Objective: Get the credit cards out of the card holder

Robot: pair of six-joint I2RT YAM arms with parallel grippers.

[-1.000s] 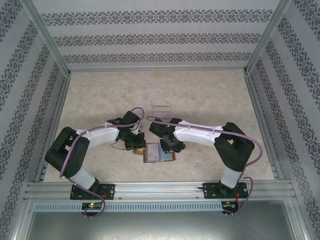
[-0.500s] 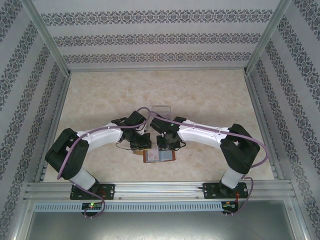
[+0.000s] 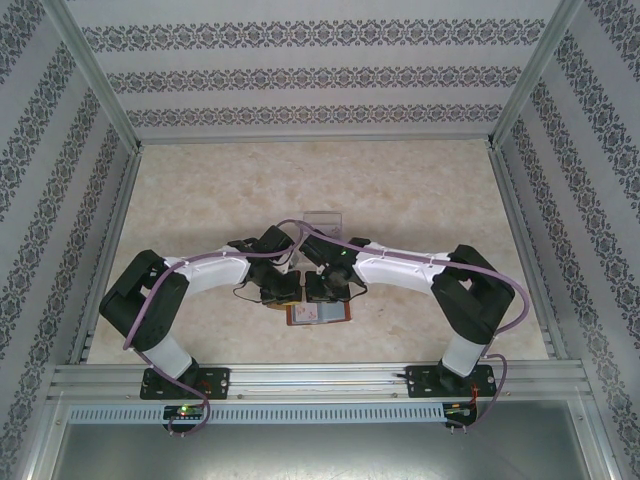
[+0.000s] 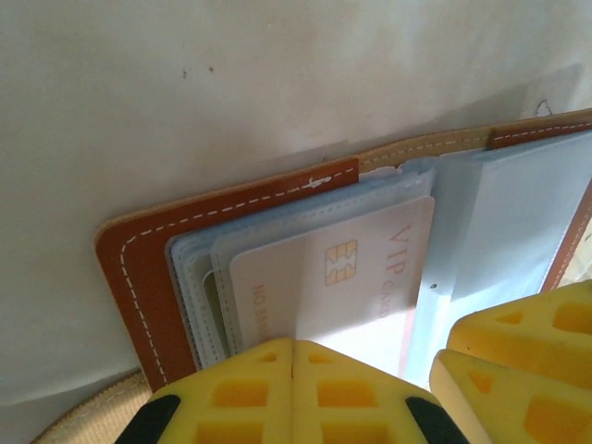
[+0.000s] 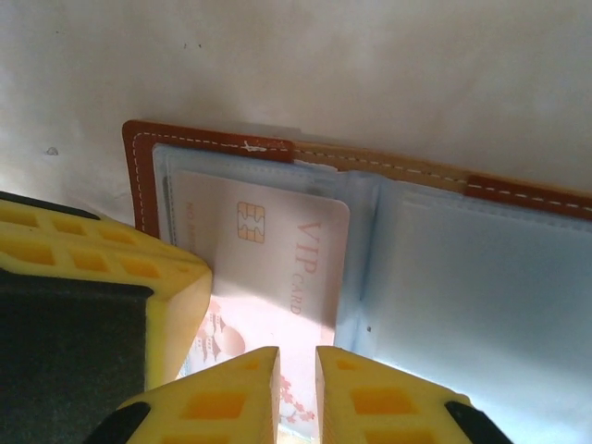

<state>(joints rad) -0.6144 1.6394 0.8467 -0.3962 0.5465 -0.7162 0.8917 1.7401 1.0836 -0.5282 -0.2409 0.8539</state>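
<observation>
Lying open on the table point(image 3: 420, 190): card holder point(image 3: 318, 313) | left gripper point(image 4: 292, 347) pressed together over its left half | right gripper point(image 5: 298, 356) narrowly parted over VIP card point(image 5: 277, 250), grip unclear | card on holder's left half

We see the card holder point(image 4: 139, 268) as smooth reddish-brown leather, matt, with pale thread stitching along its edge. Its inner pockets point(image 5: 481, 277) look like grey-blue plastic, slightly translucent with a dull sheen. The credit card point(image 5: 277, 250) is glossy pale plastic with a metallic gold chip. On the left gripper point(image 4: 293, 370) and the right gripper point(image 5: 298, 370) we find jaws of matt yellow plastic, moulded with square recesses. The surface point(image 3: 400, 190) is smooth, pale and marbled, with a faint sheen. The box point(image 3: 323, 217) is clear plastic; the frame rails point(image 3: 320, 378) are brushed metal.
</observation>
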